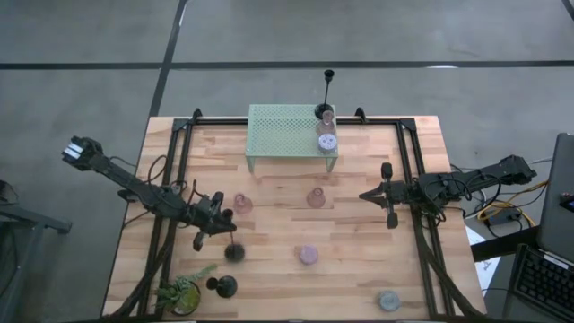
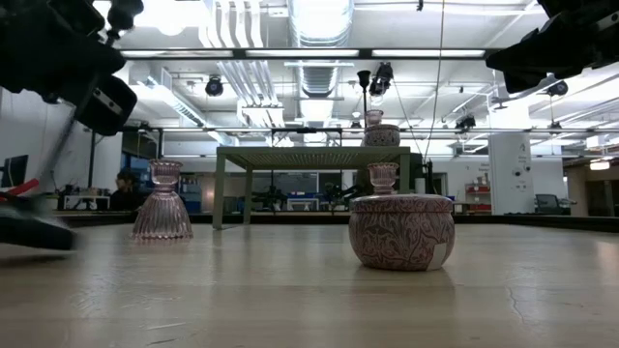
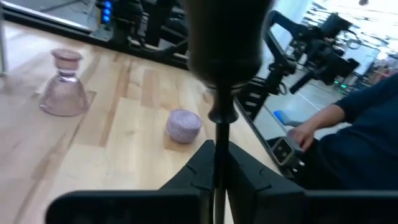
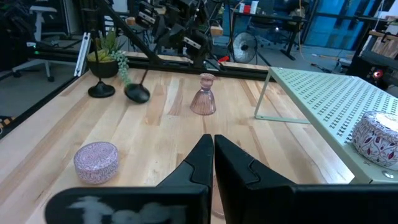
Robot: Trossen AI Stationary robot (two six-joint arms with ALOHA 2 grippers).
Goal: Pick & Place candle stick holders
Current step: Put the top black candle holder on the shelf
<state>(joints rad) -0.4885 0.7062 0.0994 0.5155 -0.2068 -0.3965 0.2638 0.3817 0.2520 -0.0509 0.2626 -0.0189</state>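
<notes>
Black candle holder [image 3: 219,93] | clamped in left hand [image 3: 216,163] | tilted

Bare wooden worktop [image 1: 359,269] lies open in front of the pale green mesh rack [image 1: 287,128]; two pink glass cups [image 1: 316,197] stand between.
</notes>
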